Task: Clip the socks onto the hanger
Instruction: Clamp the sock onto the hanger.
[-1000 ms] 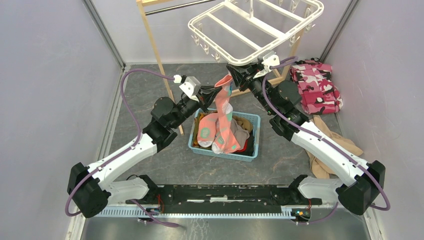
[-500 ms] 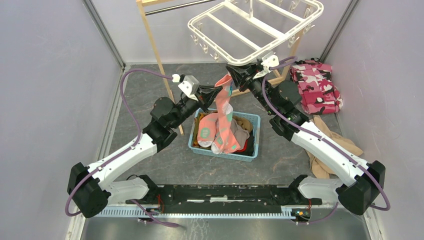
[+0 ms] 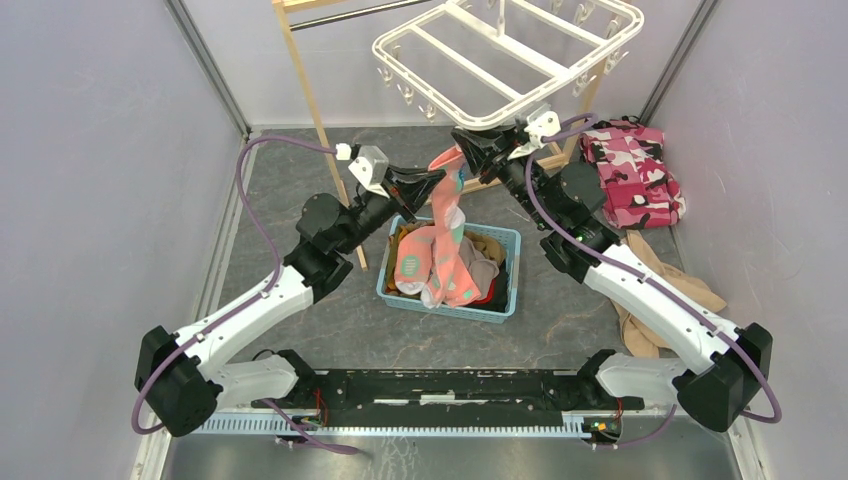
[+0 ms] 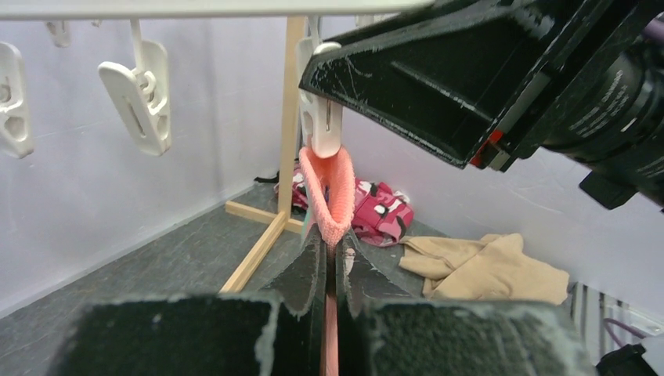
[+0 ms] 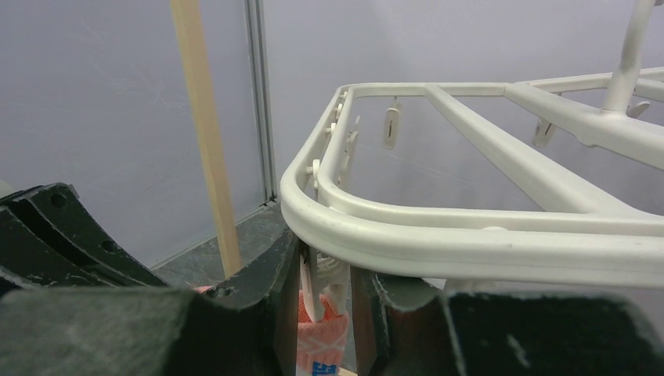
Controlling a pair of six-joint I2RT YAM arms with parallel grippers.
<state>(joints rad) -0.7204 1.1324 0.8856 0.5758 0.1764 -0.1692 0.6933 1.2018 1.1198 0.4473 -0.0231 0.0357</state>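
A salmon-pink sock (image 3: 447,215) with teal and white patches hangs from my left gripper (image 3: 437,177), which is shut on its cuff (image 4: 329,188); its toe trails into the blue basket (image 3: 508,272). My right gripper (image 3: 468,148) sits under the near rim of the white hanger (image 3: 500,60), shut on one dangling clip (image 5: 316,283). Its fingers (image 5: 283,282) press the clip from both sides. The sock's cuff (image 5: 321,338) sits just below the clip's tips and touches them. In the left wrist view that clip (image 4: 321,125) stands right above the cuff.
The basket holds more socks (image 3: 485,262). A light wooden stand (image 3: 310,100) carries the hanger. A pink camouflage cloth (image 3: 630,175) lies at the back right and a tan garment (image 3: 665,290) beside the right arm. Other clips (image 4: 145,98) dangle from the rim.
My left gripper has lifted the sock's cuff slightly up and left. The hanger has swung a little to the left. The right gripper stays on the clip.
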